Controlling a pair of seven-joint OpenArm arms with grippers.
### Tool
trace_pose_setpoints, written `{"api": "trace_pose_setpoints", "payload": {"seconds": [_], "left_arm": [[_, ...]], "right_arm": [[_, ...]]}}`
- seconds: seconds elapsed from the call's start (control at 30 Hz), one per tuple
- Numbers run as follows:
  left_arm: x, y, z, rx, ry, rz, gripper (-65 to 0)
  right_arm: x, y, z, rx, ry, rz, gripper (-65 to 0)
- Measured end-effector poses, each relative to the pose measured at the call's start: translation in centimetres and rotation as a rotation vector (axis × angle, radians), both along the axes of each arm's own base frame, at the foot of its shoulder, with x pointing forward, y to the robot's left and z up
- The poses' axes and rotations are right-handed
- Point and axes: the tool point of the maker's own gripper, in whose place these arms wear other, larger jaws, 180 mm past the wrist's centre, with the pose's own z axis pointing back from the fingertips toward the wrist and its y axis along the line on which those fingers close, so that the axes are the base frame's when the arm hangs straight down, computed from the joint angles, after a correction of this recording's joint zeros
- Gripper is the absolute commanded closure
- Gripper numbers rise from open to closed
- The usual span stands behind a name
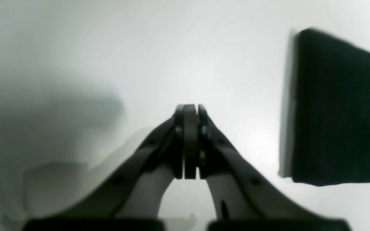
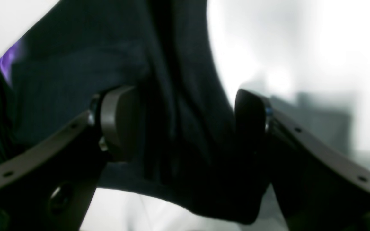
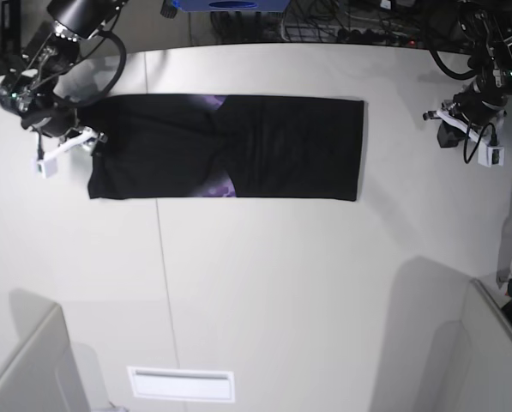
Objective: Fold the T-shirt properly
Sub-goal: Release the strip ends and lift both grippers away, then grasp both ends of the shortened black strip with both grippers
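Your T-shirt [image 3: 225, 147] lies as a long black band across the table [image 3: 264, 283] toward 12 o'clock (purple print peeking through). Your right gripper [image 2: 185, 125], fingers spread, straddles its 9 o'clock end; your left gripper [image 1: 190, 141], fingers pressed together, sits well apart at 3 o'clock.

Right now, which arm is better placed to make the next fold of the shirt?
The right arm, probably. Its pincer is open with the shirt edge between its jaws, at the end on the base view's left. The left pincer is shut over bare table, apart from the shirt.
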Motion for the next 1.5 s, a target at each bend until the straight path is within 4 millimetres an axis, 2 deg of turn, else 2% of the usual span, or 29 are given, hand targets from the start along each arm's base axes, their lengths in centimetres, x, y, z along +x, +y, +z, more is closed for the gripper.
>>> {"api": "trace_pose_setpoints", "payload": {"seconds": [0.13,0.3,0.37,0.53,0.63,0.8,0.83,0.9,1.0,1.03,1.2,1.3,1.4,1.5], "left_arm": [[-0.1,-0.7,-1.1,-0.020,0.028,-0.013,0.0],[1.1,-3.0,-2.6,0.057,0.053,-0.111,0.0],[1.8,-4.5,-3.0,0.072,0.009,-0.128,0.0],[1.4,-7.3,-4.3,0.055,0.031,-0.174,0.0],[1.8,-8.4,-4.4,0.051,0.025,-0.207,0.0],[1.9,-10.1,-5.3,0.012,0.031,-0.236,0.0],[2.2,-10.5,-5.5,-0.004,0.022,-0.236,0.0],[2.7,-11.0,-6.1,-0.027,0.023,-0.242,0.0],[3.3,-12.2,-6.4,-0.056,0.006,-0.256,0.0],[3.3,-12.7,-6.5,-0.061,0.002,-0.267,0.0],[3.8,-16.2,-6.4,-0.111,-0.008,-0.317,0.0],[4.1,-18.6,-6.4,-0.143,-0.006,-0.350,0.0],[4.3,-20.6,-6.2,-0.155,-0.005,-0.393,0.0],[5.0,-21.4,-6.3,-0.154,0.016,-0.377,0.0]], "right_arm": [[-0.5,0.4,-0.2,0.002,0.022,0.039,-42.0],[-0.1,0.8,-0.7,0.043,0.003,0.030,-41.9],[0.0,0.8,-1.0,0.053,0.001,0.027,-41.9],[0.3,1.6,-1.0,0.057,-0.006,0.064,-41.9],[0.7,3.2,-1.1,0.075,-0.017,0.102,-41.9],[0.8,3.4,-1.0,0.086,-0.025,0.100,-41.4],[0.8,3.4,-1.0,0.086,-0.026,0.100,-39.0],[0.5,3.3,-1.2,0.075,-0.012,0.104,-29.6],[0.1,3.1,-1.6,0.067,0.019,0.112,-5.6],[0.1,3.2,-1.7,0.063,0.029,0.118,0.0],[0.9,3.0,-1.2,0.034,0.017,0.126,0.0],[1.8,2.8,0.1,-0.014,-0.013,0.147,0.0],[3.4,3.9,2.4,-0.055,-0.068,0.188,0.0],[4.9,6.0,4.7,-0.074,-0.131,0.226,0.0]]}}
